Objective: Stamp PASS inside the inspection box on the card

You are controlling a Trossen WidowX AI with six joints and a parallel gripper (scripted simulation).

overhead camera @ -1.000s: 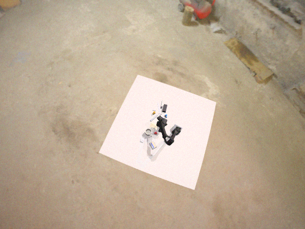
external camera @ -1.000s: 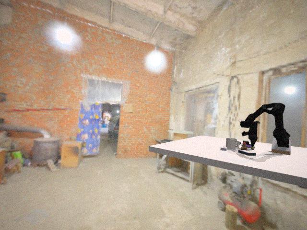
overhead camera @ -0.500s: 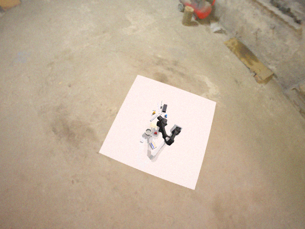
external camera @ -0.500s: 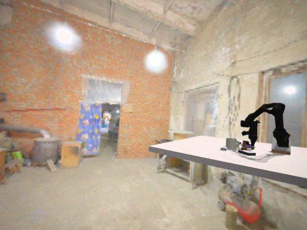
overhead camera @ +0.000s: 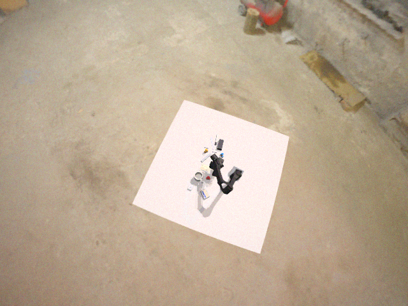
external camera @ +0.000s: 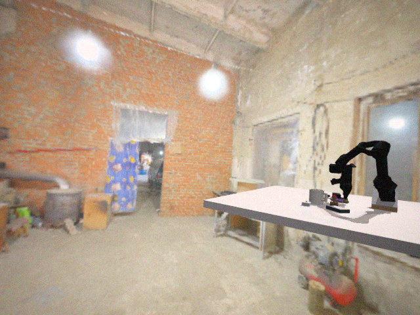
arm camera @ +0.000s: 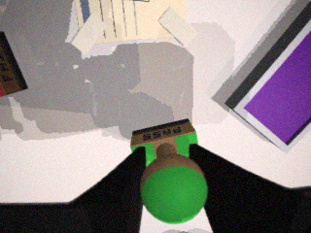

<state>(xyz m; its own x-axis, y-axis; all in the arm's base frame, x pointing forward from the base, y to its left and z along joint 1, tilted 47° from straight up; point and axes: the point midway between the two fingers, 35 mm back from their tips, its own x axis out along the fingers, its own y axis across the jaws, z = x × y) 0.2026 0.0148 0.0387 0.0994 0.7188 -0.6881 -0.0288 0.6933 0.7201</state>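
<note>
Standing on a rough concrete floor, the white bench (external camera: 277,210) carries a black arm (external camera: 379,163) bent over a small cluster of things. Its end effector (arm camera: 167,151) points straight down and has closed from both sides on the PASS stamp (arm camera: 164,138), the two dark fingers pressed against the green body just below the wooden neck, the green knob (arm camera: 174,193) rising between them. The stamp's lettered edge faces away from the wrist, close over the bench. The purple ink pad (arm camera: 284,99) lies off to the right, apart from the stamp. The cream card (arm camera: 133,19) lies beyond it, taped at its corners. A grey mug (external camera: 317,196) stands nearby.
</note>
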